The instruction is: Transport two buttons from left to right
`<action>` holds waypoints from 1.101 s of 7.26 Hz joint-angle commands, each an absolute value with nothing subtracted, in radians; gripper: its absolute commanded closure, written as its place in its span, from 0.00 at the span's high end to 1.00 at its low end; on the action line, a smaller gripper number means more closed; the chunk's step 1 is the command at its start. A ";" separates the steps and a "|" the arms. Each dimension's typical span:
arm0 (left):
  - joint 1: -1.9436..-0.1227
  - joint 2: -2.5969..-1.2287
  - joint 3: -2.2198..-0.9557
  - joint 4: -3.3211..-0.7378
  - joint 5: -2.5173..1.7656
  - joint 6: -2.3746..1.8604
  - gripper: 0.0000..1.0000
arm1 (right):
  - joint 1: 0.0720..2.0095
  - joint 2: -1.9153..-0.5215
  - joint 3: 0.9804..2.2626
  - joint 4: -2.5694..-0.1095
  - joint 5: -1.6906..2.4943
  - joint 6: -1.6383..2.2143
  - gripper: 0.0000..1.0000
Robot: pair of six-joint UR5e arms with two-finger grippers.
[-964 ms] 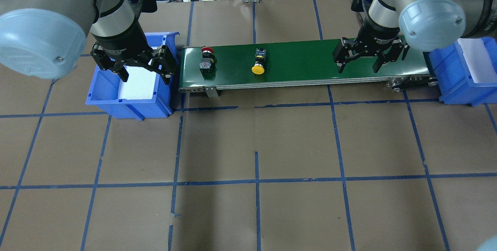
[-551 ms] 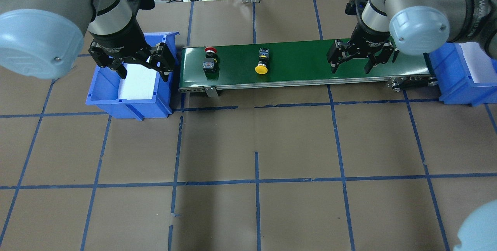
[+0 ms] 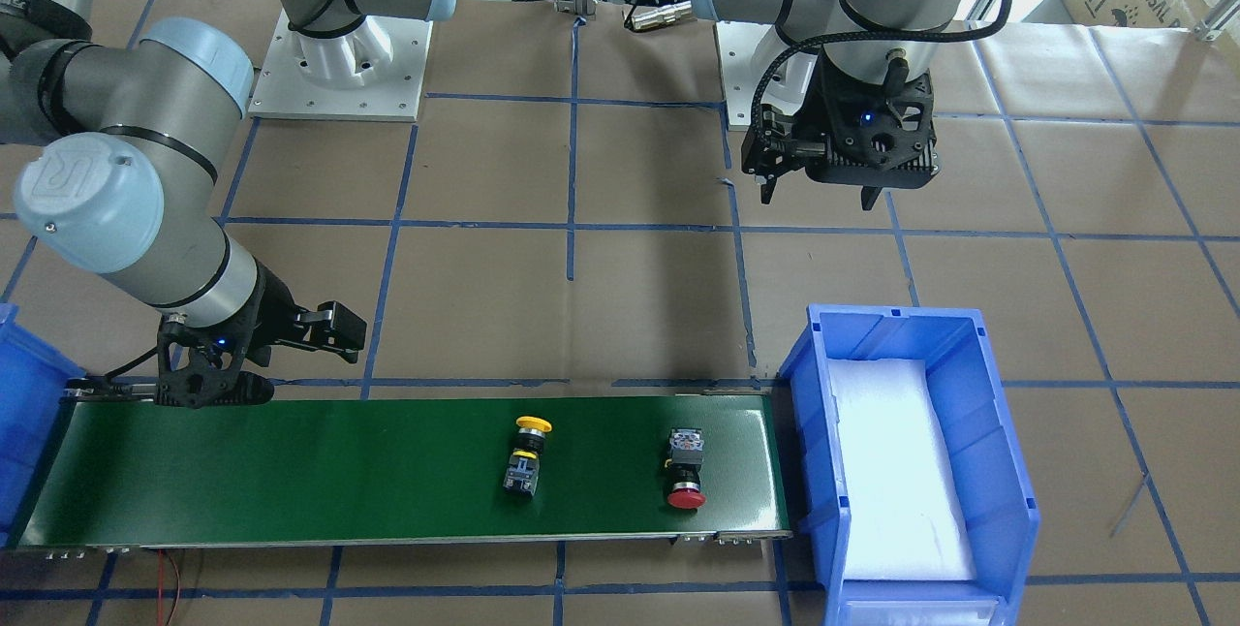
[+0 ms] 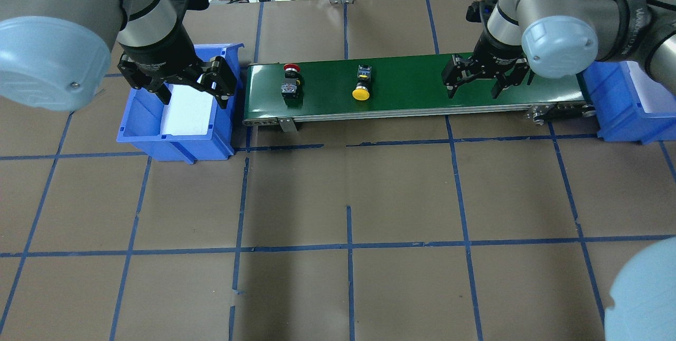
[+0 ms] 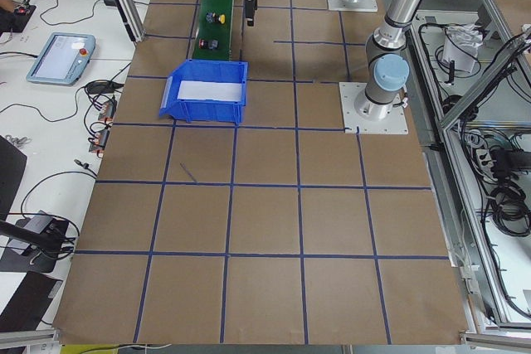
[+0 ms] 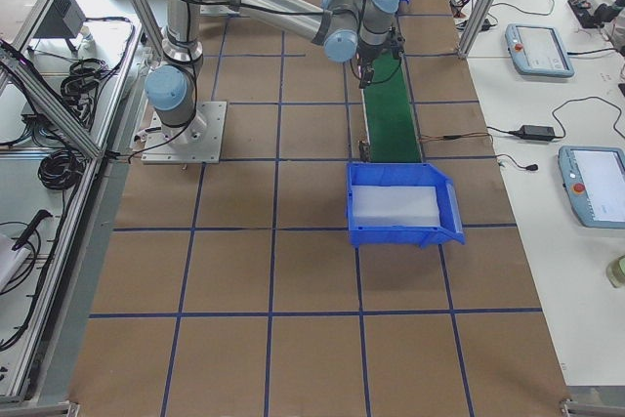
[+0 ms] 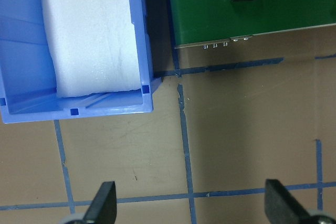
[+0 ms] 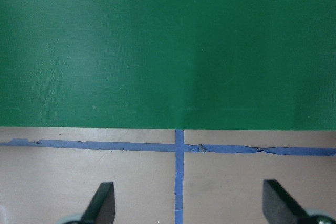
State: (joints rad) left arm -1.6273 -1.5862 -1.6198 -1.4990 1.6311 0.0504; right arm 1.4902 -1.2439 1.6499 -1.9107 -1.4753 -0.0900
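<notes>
**Belt leg: buttons mid-transfer**

My left gripper (image 4: 193, 97) hangs spread and empty over the table beside the foam-lined left blue bin (image 4: 138, 130). The red-capped button (image 4: 290, 79) and the yellow mushroom-capped button (image 4: 362, 85) lie on their sides on the matt green conveyor belt (image 4: 412, 87). My right gripper (image 4: 472, 90) hovers spread above the belt. Likely next: pinch yellow's blocky body and carry it to the right blue bin (image 4: 618, 119).

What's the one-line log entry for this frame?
red button: on belt | yellow button: on belt | left pincer: open, empty, near left bin | right pincer: open, empty, by belt
</notes>
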 commanded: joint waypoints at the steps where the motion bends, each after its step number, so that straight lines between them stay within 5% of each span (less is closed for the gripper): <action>1: -1.624 -1.586 -1.620 -1.500 1.635 0.052 1.00 | 1.489 -1.238 1.640 -1.922 -1.474 -0.089 1.00; 8: -1.609 -1.559 -1.623 -1.519 1.635 0.055 1.00 | 1.489 -1.215 1.638 -1.968 -1.474 -0.089 1.00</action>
State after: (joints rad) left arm -1.6091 -1.5668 -1.6215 -1.5141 1.6371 0.0552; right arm 1.4895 -1.2157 1.6386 -1.9672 -1.4741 -0.0889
